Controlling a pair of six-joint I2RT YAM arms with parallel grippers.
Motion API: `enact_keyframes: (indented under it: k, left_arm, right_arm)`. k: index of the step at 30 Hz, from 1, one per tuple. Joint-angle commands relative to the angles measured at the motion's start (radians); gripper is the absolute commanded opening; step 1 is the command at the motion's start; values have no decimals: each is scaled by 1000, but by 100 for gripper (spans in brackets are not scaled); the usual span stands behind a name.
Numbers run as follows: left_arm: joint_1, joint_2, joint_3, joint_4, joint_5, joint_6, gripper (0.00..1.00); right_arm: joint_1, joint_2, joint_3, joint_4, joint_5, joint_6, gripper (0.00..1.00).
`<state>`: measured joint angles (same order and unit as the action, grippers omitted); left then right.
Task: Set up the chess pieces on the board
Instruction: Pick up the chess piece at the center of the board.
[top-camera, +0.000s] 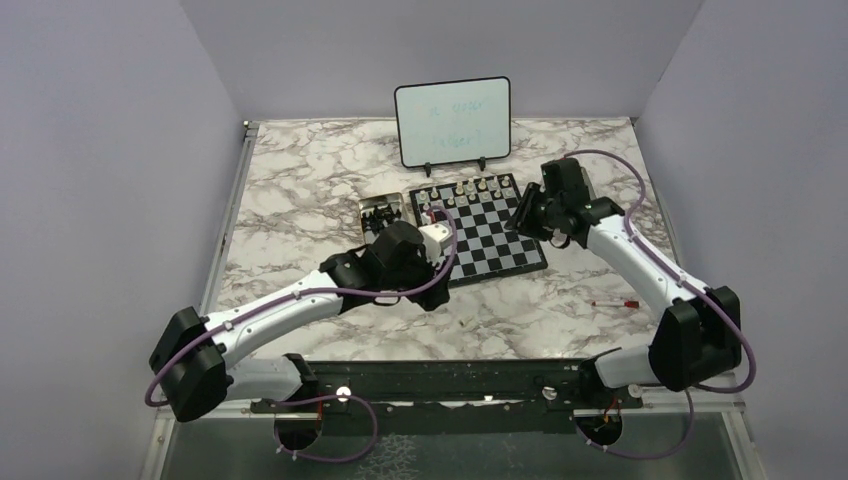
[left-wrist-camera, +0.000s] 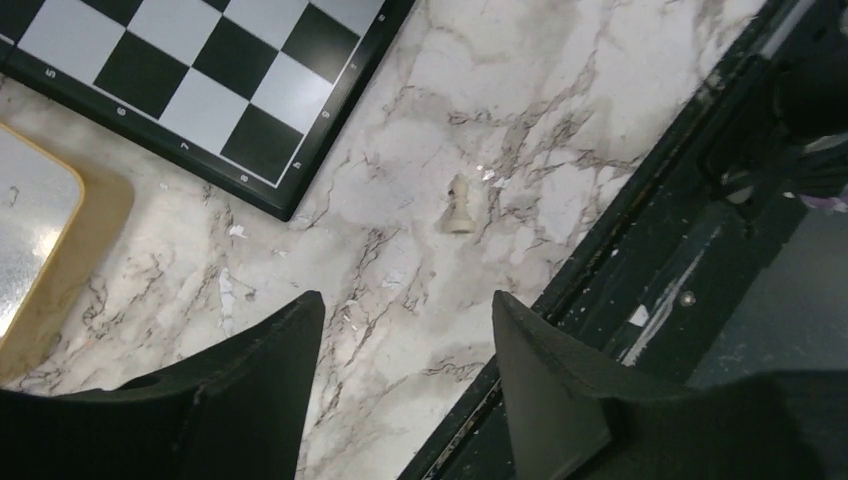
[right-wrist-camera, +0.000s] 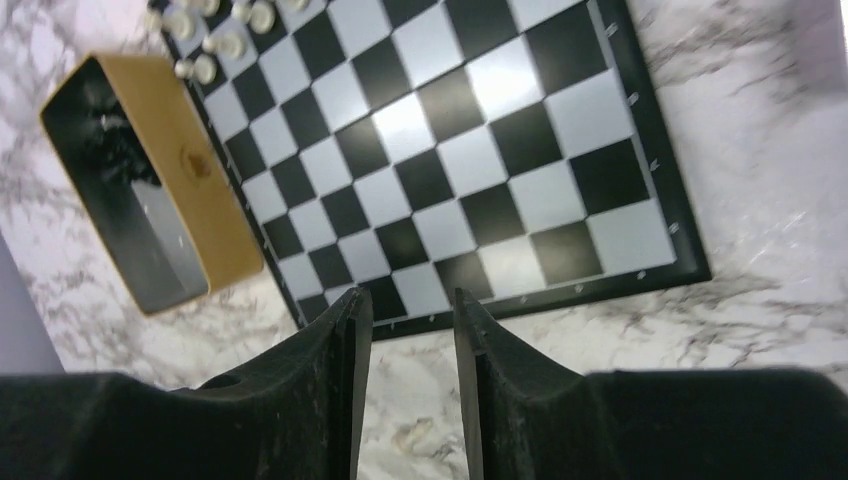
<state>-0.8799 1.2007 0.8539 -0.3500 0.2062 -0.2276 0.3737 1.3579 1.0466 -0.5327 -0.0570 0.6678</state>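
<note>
Marble worktop: the board is being carried at its middle, with a tan box lying just beside the board's left edge.
Done so far: pale chess pieces are being shown standing along the two far rows of the board; whether both rows are full cannot be told.
Left to do: the near rows are being shown bare. The black pieces appear to be lying in the tan box, so about half the job is being judged outstanding.
Stray piece: one pale chessman is being seen on the marble, off the board, near its near left corner. It is toppled, lying on its side.
Left hand: it is being held spread above the worktop, with the pale chessman just ahead of the fingers and nothing between them.
Right hand: it is being held just off the board's right edge, fingers parted by a narrow gap, nothing pinched.
Step in hand: the pale chessman is being judged the likely next pickup.
</note>
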Motion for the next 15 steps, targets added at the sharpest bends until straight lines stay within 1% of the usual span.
enact_keyframes:
  k: [1, 5, 8, 11, 15]
  left_arm:
    - [-105, 81, 16, -14, -176, -86, 66]
    - [-195, 181, 49, 1, -260, -116, 67]
    - [-237, 253, 77, 24, -284, -120, 67]
    - [-263, 322, 104, 54, -294, -118, 67]
    - [-284, 398, 137, 75, -324, -118, 63]
  right_arm:
    - [-87, 69, 87, 11, -44, -47, 41]
    - [-140, 113, 109, 31, -74, -77, 42]
    - [-153, 119, 94, 36, -85, -85, 42]
    - [-156, 112, 62, 63, -100, -86, 42]
    - [-158, 100, 47, 68, -105, -99, 41]
